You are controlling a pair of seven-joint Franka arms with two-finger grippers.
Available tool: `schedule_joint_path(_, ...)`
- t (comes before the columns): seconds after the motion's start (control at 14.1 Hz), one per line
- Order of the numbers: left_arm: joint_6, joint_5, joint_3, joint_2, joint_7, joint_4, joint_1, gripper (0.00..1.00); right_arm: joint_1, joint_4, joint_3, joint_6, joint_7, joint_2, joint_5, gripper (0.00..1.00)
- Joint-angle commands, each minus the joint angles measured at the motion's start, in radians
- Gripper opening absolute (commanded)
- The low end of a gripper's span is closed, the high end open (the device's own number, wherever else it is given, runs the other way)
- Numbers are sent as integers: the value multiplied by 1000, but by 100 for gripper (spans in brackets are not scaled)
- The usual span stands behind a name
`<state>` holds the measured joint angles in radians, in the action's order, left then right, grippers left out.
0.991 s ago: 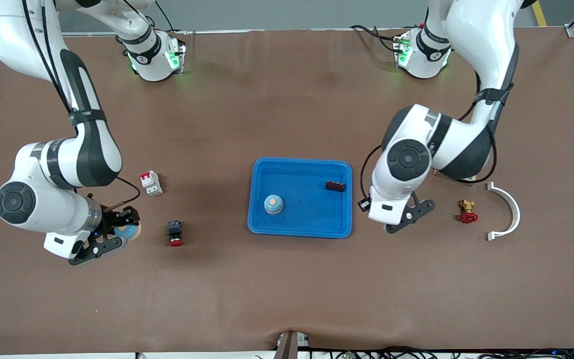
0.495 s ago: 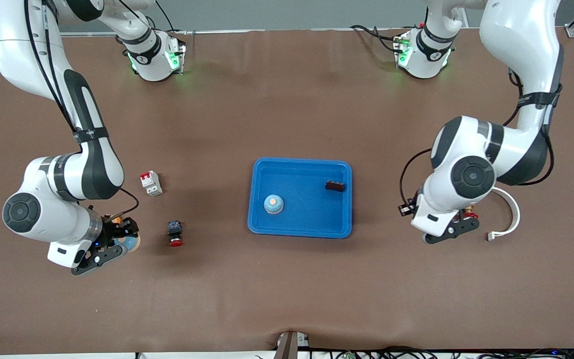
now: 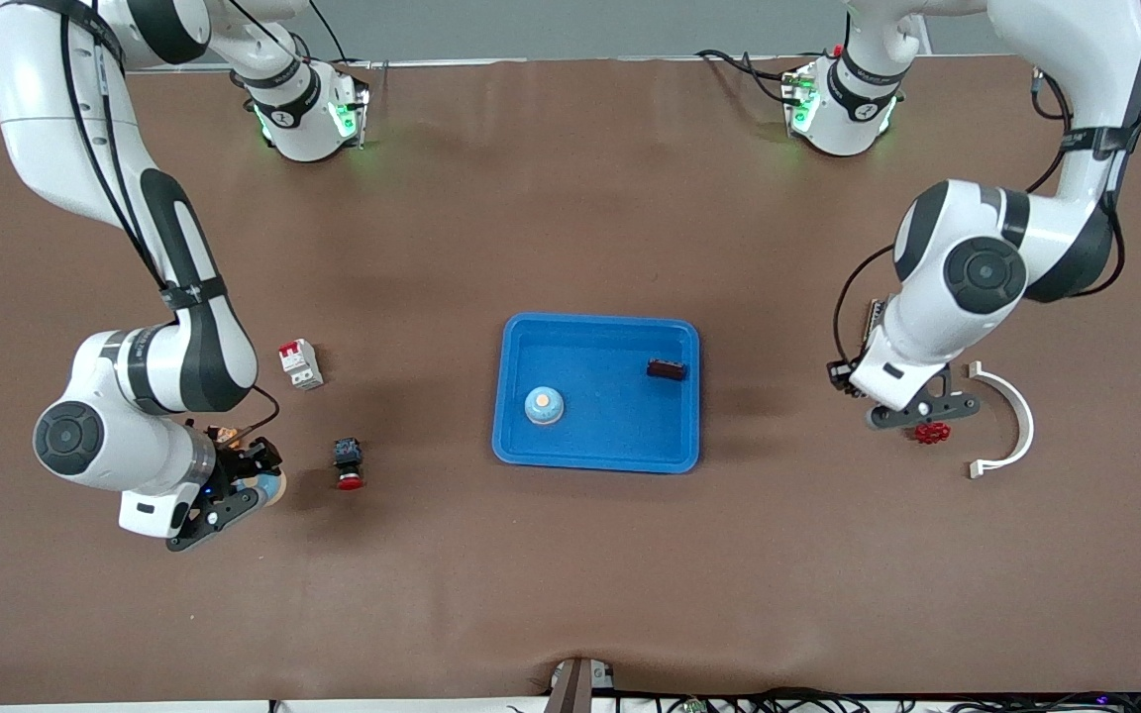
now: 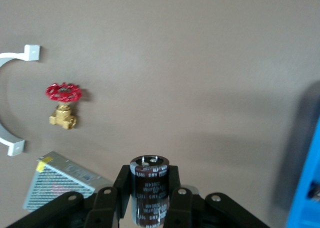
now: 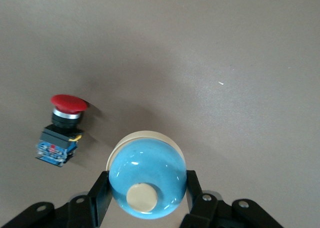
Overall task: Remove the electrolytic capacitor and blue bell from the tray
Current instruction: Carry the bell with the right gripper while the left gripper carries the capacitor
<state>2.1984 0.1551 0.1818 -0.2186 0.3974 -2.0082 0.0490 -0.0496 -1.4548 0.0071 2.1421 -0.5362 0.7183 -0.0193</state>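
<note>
Right gripper (image 5: 145,198), fingers closed on a blue bell (image 5: 146,180), hangs over bare table toward the right arm's end, beside a red push button (image 3: 348,463). A white-and-red breaker (image 3: 300,363) lies farther from the front camera. Left gripper (image 4: 150,200), clamped on a dark capacitor (image 4: 149,185), hangs over a red-handled valve (image 3: 930,432), just beside a white curved bracket (image 3: 1011,416). Between the grippers sits a blue tray (image 3: 598,459), holding a second bell (image 3: 544,404) and a small dark block (image 3: 666,369); brown table (image 3: 570,574) lies open along the near edge.
</note>
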Motion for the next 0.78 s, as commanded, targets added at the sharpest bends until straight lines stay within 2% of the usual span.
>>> schedule_joint_path(0.0,75,-14,16,103,-55,-151,-23,0,20,-51,17,39,-22,-5,6,43)
schedule_joint_path(0.35,291,-14,34,114,-83,-312,-23,0,20,-59,17,67,-50,26,5,44)
schedule_joint_path(0.71,349,-14,34,116,-170,-392,-24,0,19,-59,17,88,-54,47,5,44)
